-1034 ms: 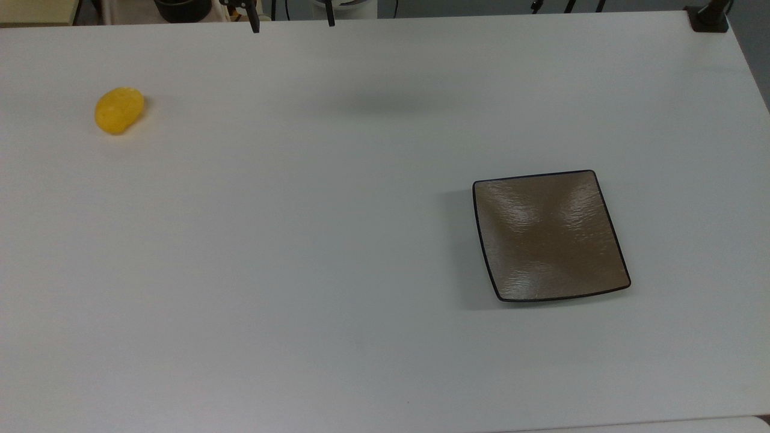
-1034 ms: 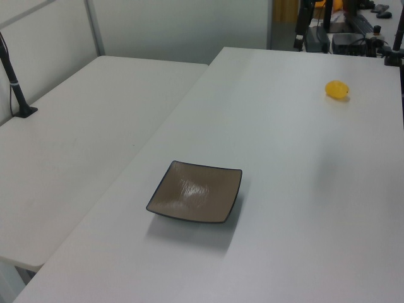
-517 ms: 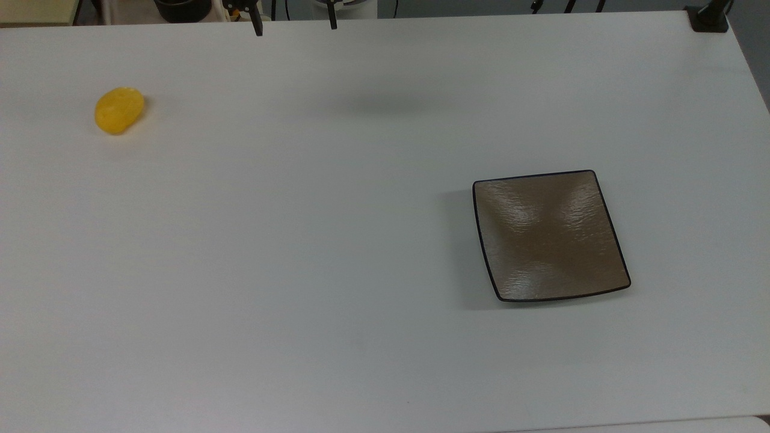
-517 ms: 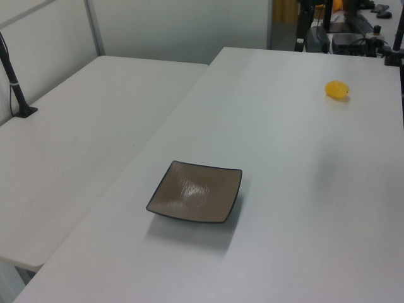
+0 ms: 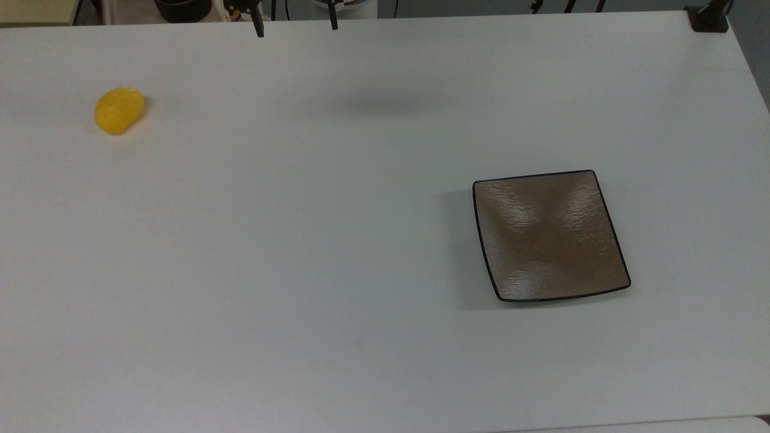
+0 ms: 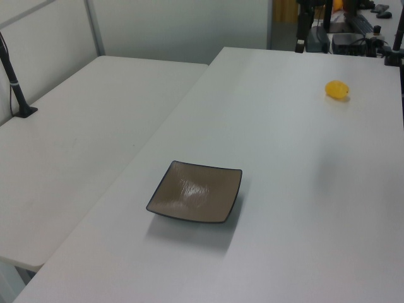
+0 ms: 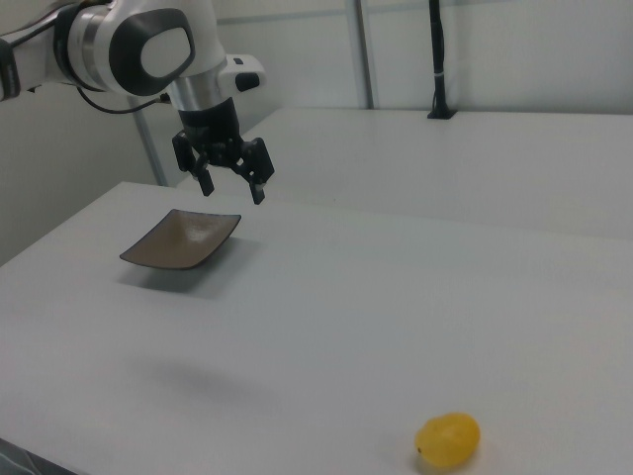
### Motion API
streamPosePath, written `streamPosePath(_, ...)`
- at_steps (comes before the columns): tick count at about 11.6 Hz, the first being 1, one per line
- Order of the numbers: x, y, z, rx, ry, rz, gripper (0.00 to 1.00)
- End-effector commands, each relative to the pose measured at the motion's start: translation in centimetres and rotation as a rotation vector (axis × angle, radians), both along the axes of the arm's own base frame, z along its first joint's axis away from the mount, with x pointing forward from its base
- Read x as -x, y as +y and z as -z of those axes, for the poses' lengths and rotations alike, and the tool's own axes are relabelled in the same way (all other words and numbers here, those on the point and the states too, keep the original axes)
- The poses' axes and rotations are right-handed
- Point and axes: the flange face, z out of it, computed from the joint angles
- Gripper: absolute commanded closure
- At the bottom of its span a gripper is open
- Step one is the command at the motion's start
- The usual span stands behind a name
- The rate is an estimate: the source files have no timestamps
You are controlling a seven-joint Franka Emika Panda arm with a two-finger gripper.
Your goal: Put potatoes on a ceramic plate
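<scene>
Two things on the white desk in the top view: potato at upper left, ceramic plate at lower right, well apart. Plate bare, flat on the desk. Tool pokes in at the top edge as two dark fingertips spread apart, nothing between them; soft shadow on the desk below. Potato sits well off to the top view's left of the tool, plate well off to its lower right. Dark clamp base at the desk's far right corner.

Left view: plate near the front, potato far back right. Second white desk butts up on the left view's left, post with cable standing on it; pale partition walls behind.

Right view: arm comes in from upper left, tool hangs high above the desk with fingers apart, empty. Plate lies below and slightly left of it. Potato rests at the near edge, lower right, well away from both.
</scene>
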Motion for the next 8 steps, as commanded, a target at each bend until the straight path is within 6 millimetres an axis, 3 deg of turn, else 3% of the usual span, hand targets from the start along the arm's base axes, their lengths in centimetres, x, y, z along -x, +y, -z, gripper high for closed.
streamPosePath(1,0.7,0.3,0.3,-0.006,0.021,-0.029,0.00)
streamPosePath(8,1.3,-1.2,0.7,0.008,0.061,-0.222,0.00)
